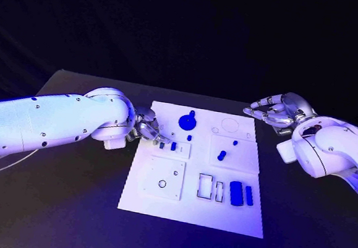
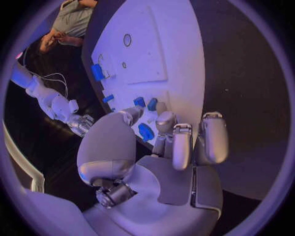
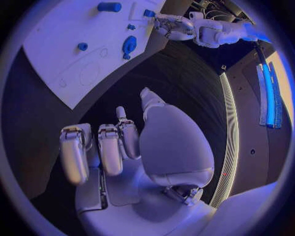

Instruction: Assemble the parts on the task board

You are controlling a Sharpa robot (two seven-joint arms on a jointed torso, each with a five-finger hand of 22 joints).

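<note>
Head view: white task board [image 1: 191, 216] in the middle of the frame on the black counter [image 1: 59, 207]. Left hand [image 1: 149, 129] at the board's left edge, just left of centre, fingers [image 1: 161, 138] curled down over small blue parts [image 1: 173, 146] on a raised square; cannot tell here whether anything is pinched. Round blue part [image 1: 186, 122] near the board's upper middle, a small blue peg [image 1: 220, 156] right of centre, two long blue bars [image 1: 242, 194] in the lower right by empty rectangular slots. Right hand [image 1: 277, 110] at upper right, off the board's far right corner, above the counter, fingers bent inward and apart, holding nothing.

Left wrist view: left hand [image 2: 157, 162] across the middle and lower frame, fingers [image 2: 182, 145] bent toward the board's [image 2: 178, 64] edge. One blue part [image 2: 145, 132] in front of the fingers; whether it touches them not clear, grip not clear. Two more blue pieces [image 2: 146, 103] just beyond, another blue piece [image 2: 98, 73] at upper left on the board.

Right wrist view: right hand [image 3: 132, 152] in the centre and lower frame over bare dark counter [image 3: 178, 73], fingers [image 3: 110, 147] loosely curled and separated, empty. Board [image 3: 55, 44] at upper left with the round blue part [image 3: 129, 45], a blue knob [image 3: 82, 46] and a blue cylinder [image 3: 109, 7]. Left hand [image 3: 175, 25] at the top, at the board's edge.
</note>
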